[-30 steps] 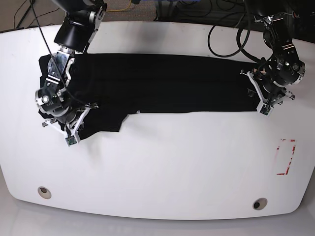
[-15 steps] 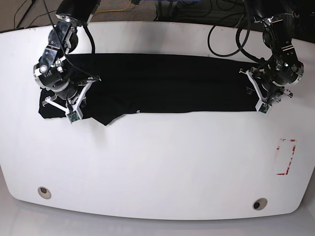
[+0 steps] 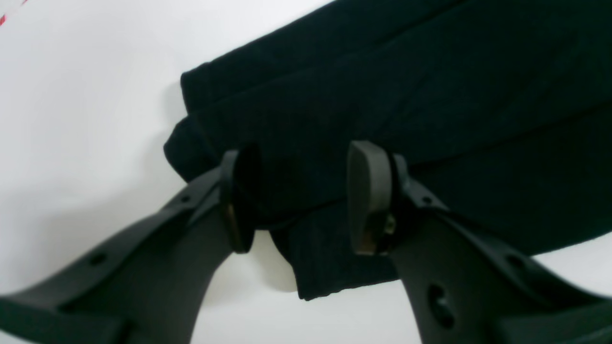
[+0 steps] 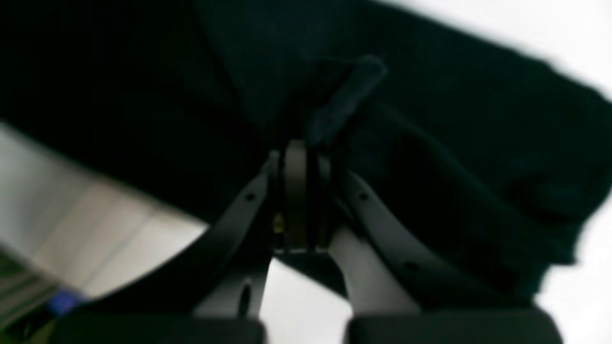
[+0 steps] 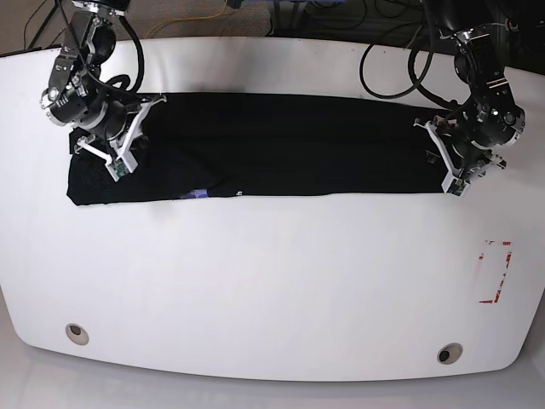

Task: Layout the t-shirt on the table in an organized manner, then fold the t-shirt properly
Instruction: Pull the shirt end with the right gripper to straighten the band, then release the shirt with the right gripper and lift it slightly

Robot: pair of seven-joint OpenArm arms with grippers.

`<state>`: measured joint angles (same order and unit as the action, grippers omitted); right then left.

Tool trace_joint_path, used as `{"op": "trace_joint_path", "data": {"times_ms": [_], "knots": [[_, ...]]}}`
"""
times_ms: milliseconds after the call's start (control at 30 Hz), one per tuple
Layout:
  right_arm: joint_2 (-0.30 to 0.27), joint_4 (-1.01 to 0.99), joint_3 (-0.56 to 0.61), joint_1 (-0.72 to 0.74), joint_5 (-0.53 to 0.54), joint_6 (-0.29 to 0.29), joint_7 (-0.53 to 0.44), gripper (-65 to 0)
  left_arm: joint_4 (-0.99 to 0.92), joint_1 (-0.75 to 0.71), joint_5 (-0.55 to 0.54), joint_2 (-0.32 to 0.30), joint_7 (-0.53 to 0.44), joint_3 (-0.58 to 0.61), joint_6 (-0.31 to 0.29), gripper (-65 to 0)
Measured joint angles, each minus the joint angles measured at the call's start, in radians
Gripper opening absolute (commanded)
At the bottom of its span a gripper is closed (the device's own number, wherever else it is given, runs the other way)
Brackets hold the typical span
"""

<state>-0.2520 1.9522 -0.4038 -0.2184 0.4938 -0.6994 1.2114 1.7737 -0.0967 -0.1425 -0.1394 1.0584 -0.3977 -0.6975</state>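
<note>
In the base view we see the black t-shirt (image 5: 264,145) lying as a long folded band across the upper half of the white table (image 5: 272,281), running from the upper left of the frame to the upper right. A small purple patch (image 5: 197,193) and a bit of white lettering (image 5: 239,192) peek out along its lower edge, left of centre. Our right gripper (image 5: 109,141) sits at the band's left end in the upper left of the frame; in the right wrist view its fingers (image 4: 296,191) are pressed together, clamped on a fold of the t-shirt (image 4: 430,167), with blurred dark cloth filling most of that picture. Our left gripper (image 5: 464,158) sits at the band's right end in the upper right of the frame. In the left wrist view its pads (image 3: 366,191) stand apart over the layered edge of the t-shirt (image 3: 430,95), with cloth lying between them and bare table (image 3: 71,119) to the left. A red rectangular marking (image 5: 496,271) lies at the right of the base view, and two round holes (image 5: 449,353) sit near the bottom edge.
</note>
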Motion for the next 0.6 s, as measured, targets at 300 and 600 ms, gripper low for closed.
{"op": "trace_joint_path", "data": {"times_ms": [300,600], "knots": [[-0.068,0.000,0.004,-0.071,0.141,0.001,0.000,-65.0,-0.014,0.001,0.000,0.000,0.000,0.002,0.000,-37.5],[-0.107,0.000,0.006,-0.088,0.169,0.000,-0.003,-48.4,-0.055,0.000,0.000,0.000,0.000,0.001,0.000,-37.5]]}}
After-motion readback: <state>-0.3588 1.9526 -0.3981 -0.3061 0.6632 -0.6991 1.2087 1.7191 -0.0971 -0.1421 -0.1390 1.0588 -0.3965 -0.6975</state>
